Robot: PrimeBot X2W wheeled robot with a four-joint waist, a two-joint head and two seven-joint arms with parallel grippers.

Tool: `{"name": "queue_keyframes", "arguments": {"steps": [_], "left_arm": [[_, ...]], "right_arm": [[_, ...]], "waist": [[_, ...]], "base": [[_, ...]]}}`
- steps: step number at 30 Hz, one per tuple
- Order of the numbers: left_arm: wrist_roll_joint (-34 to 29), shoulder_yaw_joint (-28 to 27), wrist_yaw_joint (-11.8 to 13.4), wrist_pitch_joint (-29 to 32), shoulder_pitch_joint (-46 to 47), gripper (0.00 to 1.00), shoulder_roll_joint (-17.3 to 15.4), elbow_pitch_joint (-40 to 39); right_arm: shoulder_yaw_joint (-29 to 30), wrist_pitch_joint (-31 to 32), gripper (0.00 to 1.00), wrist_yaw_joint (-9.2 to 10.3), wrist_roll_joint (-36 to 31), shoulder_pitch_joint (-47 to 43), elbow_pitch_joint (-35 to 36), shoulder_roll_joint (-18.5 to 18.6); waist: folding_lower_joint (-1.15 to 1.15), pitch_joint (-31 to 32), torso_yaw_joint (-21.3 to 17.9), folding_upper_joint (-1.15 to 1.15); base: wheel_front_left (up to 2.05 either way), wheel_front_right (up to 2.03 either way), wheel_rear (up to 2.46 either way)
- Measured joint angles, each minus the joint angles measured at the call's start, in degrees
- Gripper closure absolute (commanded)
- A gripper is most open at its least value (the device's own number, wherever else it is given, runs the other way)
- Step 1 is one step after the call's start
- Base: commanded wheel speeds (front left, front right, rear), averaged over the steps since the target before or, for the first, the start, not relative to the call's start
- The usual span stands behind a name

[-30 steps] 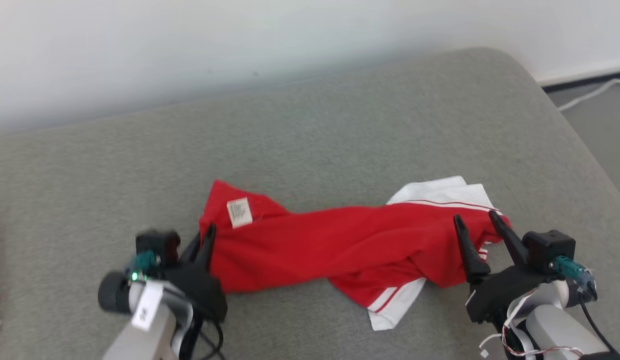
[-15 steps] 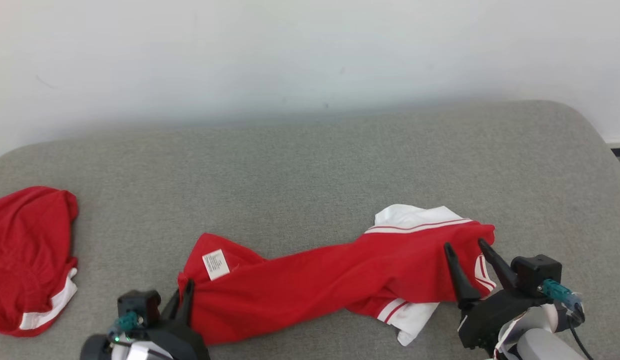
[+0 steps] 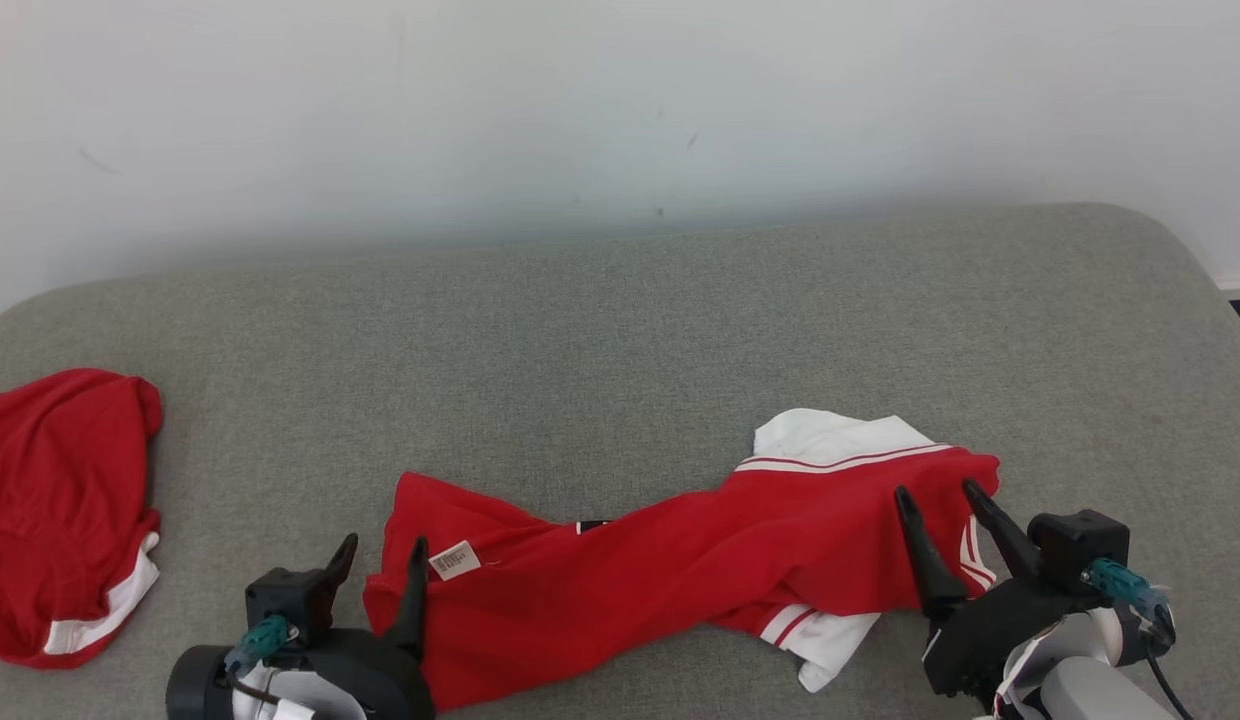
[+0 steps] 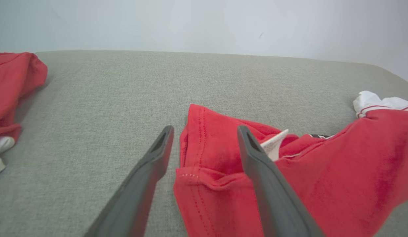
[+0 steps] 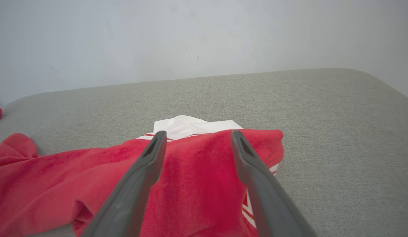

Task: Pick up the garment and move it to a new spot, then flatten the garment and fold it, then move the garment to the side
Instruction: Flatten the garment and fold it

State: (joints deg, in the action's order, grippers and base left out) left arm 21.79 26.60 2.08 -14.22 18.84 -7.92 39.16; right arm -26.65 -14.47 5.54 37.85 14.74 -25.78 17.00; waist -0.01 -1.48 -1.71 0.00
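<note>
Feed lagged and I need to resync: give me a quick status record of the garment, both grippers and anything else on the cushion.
garment: red with white trim, bunched in a long strip across the cushion, not flat
left gripper: open, at its left end
right gripper: open, over its right end
other: second red garment at far left, apart

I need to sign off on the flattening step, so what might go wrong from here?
The red garment lies twisted and bunched between the open left gripper and right gripper, so a pinch may catch several layers and keep the folds. The left gripper straddles only the hem edge, which may slip free. Moving it left could land it on the second red garment.
</note>
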Motion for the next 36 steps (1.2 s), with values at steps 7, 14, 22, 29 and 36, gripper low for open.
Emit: {"name": "queue_keyframes", "arguments": {"steps": [7, 14, 22, 29, 36], "left_arm": [[-1.7, 0.43, 1.01, 0.08, -0.59, 0.0, -0.68, -4.77], [-0.94, 0.23, 1.45, 3.67, -2.54, 0.0, -1.23, -4.88], [0.92, -0.38, 1.44, 6.71, -2.37, 0.0, -1.36, -5.76], [1.01, 0.31, 1.44, 10.23, -1.87, 0.0, -1.02, -7.7], [0.99, 0.44, 1.48, 13.04, -0.59, 0.0, -1.33, -9.84]], "right_arm": [[0.15, 0.01, 0.0, -0.45, -0.05, 1.37, -0.09, 0.23], [-0.96, 4.1, 0.0, -0.59, -0.62, 7.6, -2.36, 1.08], [-3.31, 11.58, 0.0, -1.59, -1.08, 14.96, -8.34, 1.14], [-5.01, 18.97, 0.0, -1.87, -2.01, 21.31, -15.39, 0.66], [-5.64, 24.31, 0.0, -2.55, -2.12, 26.65, -22.28, -0.58]], "waist": [[0.01, -0.19, 0.65, 0.0], [0.01, -0.93, 0.72, 0.0], [0.01, -2.4, 0.63, 0.0], [0.01, -4.44, 1.26, 0.0], [0.01, -6.39, 2.36, 0.0]], "base": [[0.0, 0.0, 0.0], [0.0, 0.0, 0.0], [0.0, 0.0, 0.0], [0.0, 0.0, 0.0], [0.0, 0.0, 0.0]]}}
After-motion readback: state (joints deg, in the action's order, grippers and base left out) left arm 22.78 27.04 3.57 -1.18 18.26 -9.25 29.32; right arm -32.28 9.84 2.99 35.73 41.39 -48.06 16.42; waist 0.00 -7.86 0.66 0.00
